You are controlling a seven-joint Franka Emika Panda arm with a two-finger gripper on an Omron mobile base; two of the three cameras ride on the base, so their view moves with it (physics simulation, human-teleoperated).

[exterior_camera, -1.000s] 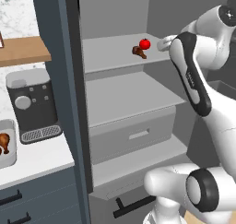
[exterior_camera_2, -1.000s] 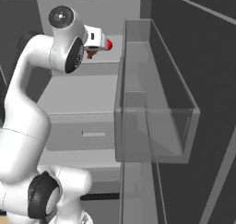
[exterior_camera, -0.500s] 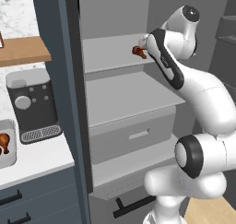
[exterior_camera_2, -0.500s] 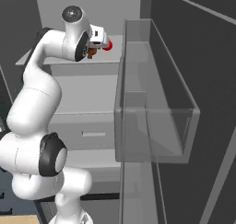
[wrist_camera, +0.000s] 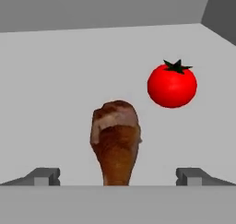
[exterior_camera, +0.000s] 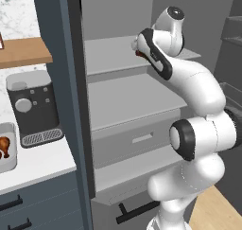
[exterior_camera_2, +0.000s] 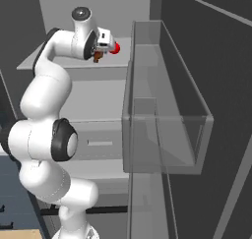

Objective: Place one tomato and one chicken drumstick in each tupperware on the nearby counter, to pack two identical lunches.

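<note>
On the fridge's upper shelf [wrist_camera: 69, 80] lies a reddish-brown chicken drumstick [wrist_camera: 115, 140], bulbous end away from me. It sits below the tips of my open gripper [wrist_camera: 117, 176], untouched by either. A glossy red tomato [wrist_camera: 172, 85] rests just beyond it to the right. From the right base view the gripper [exterior_camera_2: 99, 53] hovers over the drumstick [exterior_camera_2: 97, 58] with the tomato [exterior_camera_2: 115, 48] beside it. At the far left of the left base view, a grey tupperware [exterior_camera: 13, 153] on the white counter [exterior_camera: 42, 160] holds another drumstick [exterior_camera: 4, 145].
A dark coffee machine [exterior_camera: 33, 103] stands on the counter under a wooden wall shelf [exterior_camera: 23, 51]. The fridge door with its clear bin [exterior_camera_2: 162, 115] hangs open on the right. Lower fridge shelves and a drawer [exterior_camera: 137, 139] lie under the arm.
The arm has swung in over the upper shelf, bringing the hand above the drumstick and blocking the left base view of the tomato. The jaws stayed open.
</note>
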